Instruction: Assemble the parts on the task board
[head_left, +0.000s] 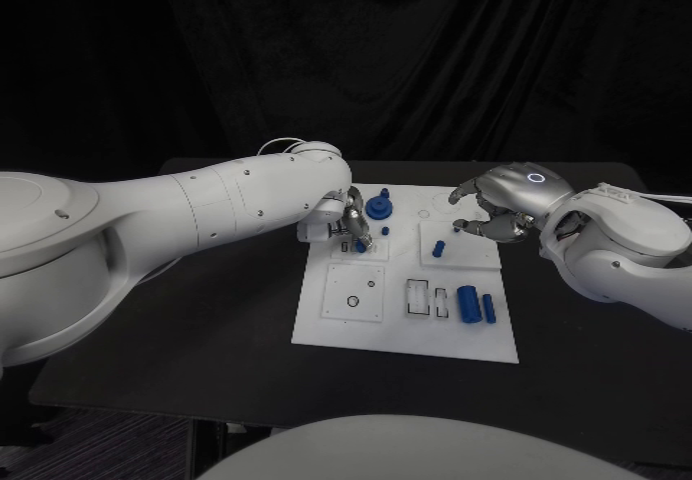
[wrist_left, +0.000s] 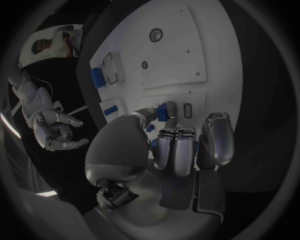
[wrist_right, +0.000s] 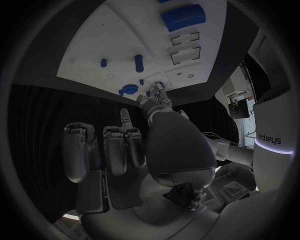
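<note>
The white task board (head_left: 325, 325) lies mid-table. My left hand (head_left: 343, 222) is over its far left corner, thumb and fingertips pinching a small blue part (wrist_left: 162, 112) just above the board (wrist_left: 187, 55). Beside that hand a blue knob with a peg (head_left: 378, 208) stands in the board. My right hand (head_left: 498, 205) hovers over the far right corner, fingers curved and apart, holding nothing; it is also seen spread in the left wrist view (wrist_left: 56, 131). A small blue peg (head_left: 437, 246) stands below it. A thick blue cylinder (head_left: 466, 300) and a slimmer one (head_left: 489, 308) lie near the front right.
Two rectangular slots (head_left: 417, 297) sit left of the cylinders, and a square plate with two holes (head_left: 355, 291) is front left. The black table (head_left: 231, 300) surrounds the board. In the right wrist view the cylinder (wrist_right: 183, 16) and pegs (wrist_right: 139, 62) show.
</note>
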